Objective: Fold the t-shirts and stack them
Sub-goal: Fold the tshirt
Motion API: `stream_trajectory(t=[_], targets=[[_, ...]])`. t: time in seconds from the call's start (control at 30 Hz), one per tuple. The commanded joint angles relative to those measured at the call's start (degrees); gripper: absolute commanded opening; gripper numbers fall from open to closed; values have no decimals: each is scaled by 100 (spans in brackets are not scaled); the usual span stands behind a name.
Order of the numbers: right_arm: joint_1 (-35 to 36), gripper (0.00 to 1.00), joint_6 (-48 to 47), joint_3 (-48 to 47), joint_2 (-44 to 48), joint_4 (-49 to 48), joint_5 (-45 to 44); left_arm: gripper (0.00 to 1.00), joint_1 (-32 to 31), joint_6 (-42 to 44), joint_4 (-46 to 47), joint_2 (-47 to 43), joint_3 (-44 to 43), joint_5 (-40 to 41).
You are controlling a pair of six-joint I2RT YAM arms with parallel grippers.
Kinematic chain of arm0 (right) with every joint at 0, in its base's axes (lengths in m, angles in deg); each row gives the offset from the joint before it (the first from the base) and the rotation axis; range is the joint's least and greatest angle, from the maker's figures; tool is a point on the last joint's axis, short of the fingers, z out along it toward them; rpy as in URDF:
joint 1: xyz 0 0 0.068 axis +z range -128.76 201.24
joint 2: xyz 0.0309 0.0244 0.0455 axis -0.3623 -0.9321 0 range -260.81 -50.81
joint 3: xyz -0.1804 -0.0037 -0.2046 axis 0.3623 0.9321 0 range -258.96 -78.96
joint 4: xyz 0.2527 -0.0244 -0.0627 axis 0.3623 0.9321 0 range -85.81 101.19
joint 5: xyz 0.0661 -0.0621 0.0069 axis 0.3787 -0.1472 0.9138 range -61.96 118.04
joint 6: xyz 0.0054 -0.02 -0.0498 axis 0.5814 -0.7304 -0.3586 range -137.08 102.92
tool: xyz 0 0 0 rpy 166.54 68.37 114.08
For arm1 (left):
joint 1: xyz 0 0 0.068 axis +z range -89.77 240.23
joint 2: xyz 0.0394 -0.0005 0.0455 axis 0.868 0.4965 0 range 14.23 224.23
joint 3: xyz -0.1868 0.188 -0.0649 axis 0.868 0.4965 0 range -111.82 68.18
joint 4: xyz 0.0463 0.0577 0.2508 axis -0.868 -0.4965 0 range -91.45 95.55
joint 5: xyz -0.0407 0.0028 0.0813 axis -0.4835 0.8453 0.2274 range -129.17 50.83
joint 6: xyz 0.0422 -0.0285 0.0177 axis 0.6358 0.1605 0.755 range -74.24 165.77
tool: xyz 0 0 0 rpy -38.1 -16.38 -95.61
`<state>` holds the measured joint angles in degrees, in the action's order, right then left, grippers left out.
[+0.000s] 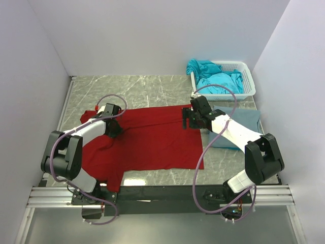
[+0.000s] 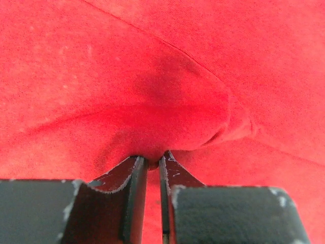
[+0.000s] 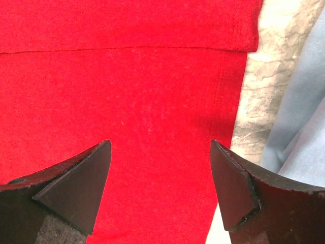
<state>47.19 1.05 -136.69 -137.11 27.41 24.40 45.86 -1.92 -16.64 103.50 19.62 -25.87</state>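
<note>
Top view: the dark red t-shirt (image 1: 147, 140) lies spread across the middle of the marble table (image 1: 147, 86), with both my arms reaching over it. My left gripper (image 2: 153, 161) is down at the shirt's 10 o'clock corner, its jaws drawn almost together on a small pinch of red cloth. The fabric bunches up into a soft ridge just beyond the fingertips. My right gripper (image 3: 161, 152) hangs at the shirt's 2 o'clock corner with its jaws spread wide and nothing between them. Flat red cloth shows below the gap, and a folded-over band with a stitched hem runs across at 12 o'clock. In that wrist view bare marble shows at 3 o'clock, past the shirt's side edge, and beyond it is the muted grey-blue t-shirt (image 1: 238, 127). This shirt lies on the table just beside the red one, at its 3 o'clock, partly under my right arm. At the table's 1 o'clock corner the turquoise t-shirts (image 1: 216, 79) are heaped in the white lattice basket (image 1: 247, 75) — one spilling over its rim.
</note>
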Motion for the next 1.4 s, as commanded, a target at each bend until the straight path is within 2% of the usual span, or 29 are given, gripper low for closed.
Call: stream_trajectory(t=[0.0,0.17,0.27,0.4,0.57,0.87,1.0,1.1,1.13,1.23,1.3,1.33,1.37], targets=[[-38,85,-20,-27,-18,-55,-84,18,4,-13,-135,-297,-49,-231],[-47,85,-29,-36,-45,-46,-93,18,4,-4,-294,-384,-128,-292],[-38,84,-29,-62,-71,-2,-84,13,4,13,-408,-446,-128,-520],[-47,85,-29,-71,-80,16,-93,13,-4,-39,-505,-586,-14,-1030],[-38,85,-64,-71,-115,42,-67,12,4,-4,-856,-622,-14,-1224],[-38,85,-81,-89,-176,86,-67,13,4,320,-1278,-728,-224,-1900],[-55,85,-82,-97,-203,112,-102,18,4,382,-1612,-543,-347,-1814],[-55,85,-90,-98,-203,112,-128,38,4,216,-1946,-578,-462,-1350],[-55,85,-90,-106,-220,121,-137,61,4,163,-2033,-682,-514,-1348],[-47,85,-99,-115,-220,112,-137,78,4,31,-2157,-928,-620,-1066],[-55,85,-99,-106,-203,103,-137,84,-4,5,-2245,-1043,-716,-970],[-47,85,-108,-115,-185,95,-128,94,4,-30,-2280,-1139,-752,-900],[-55,85,-117,-115,-177,86,-128,97,4,-48,-2315,-1184,-787,-838]])
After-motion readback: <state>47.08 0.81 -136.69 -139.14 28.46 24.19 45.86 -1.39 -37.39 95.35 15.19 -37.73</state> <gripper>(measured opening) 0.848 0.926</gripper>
